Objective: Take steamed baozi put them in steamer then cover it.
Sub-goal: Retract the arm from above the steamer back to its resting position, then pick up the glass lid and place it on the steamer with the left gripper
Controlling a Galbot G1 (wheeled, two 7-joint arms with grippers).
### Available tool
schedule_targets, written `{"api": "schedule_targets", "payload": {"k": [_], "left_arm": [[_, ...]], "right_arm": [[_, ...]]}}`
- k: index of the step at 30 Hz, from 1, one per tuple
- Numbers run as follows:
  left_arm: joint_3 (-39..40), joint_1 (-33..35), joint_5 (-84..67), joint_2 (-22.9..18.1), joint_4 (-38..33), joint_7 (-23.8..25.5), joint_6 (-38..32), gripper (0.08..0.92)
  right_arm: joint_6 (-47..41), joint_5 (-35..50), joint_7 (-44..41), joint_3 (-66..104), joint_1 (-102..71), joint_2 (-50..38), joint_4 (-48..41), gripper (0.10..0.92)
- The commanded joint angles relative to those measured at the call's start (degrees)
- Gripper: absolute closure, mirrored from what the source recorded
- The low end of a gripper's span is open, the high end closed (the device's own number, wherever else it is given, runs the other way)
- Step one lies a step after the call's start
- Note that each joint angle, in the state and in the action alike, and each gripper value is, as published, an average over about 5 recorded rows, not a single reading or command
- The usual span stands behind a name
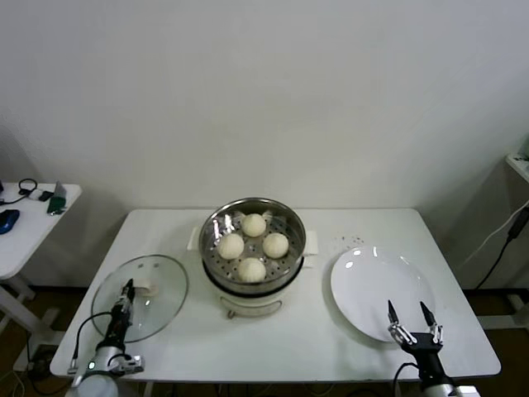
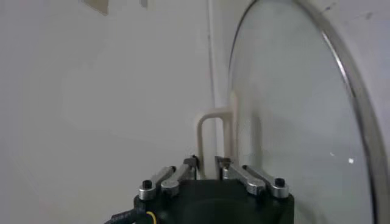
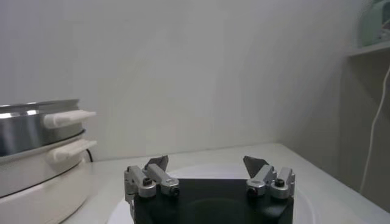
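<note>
Steamed baozi, all four, sit inside the steamer at the table's centre. To the steamer's left the cover lies on the table; the left gripper has its jaws closing around its cream handle. The right gripper hangs with jaws spread over the white plate on the steamer's right. Covering is in hand: next, seemingly, lift the cover onto the steamer.

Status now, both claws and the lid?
Left claw closing on lid handle. Right claw open over plate. Four baozi in steamer, uncovered. Path clear.
</note>
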Motion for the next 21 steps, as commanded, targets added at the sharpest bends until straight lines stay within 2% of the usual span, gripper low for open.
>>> {"api": "schedule_targets", "payload": {"k": [1,5,14,21], "left_arm": [[0.28,-0.40,0.96,0.56,0.51,-0.55,-0.63,0.769],[0.31,-0.49,0.92,0.89,-0.56,0.08,-0.75,0.845],[0.30,0.64,-1.28,0.92,-5.94,3.33,-0.19,0.853],[-0.07,3.40,-4.07,1.73,-15.12,8.70,4.75,0.856]], "right_arm": [[0.20,-0.17,-0.08,-0.23,-0.12,-0.02,0.08,0.203],[0.48,-0.28,-0.13,-0.35,-0.33,-0.02,0.15,0.203],[0.86,-0.20,-0.27,0.03,-0.62,-0.23,0.40,0.203],[1.25,-0.21,-0.41,0.19,-0.68,-0.22,0.26,0.203]]}}
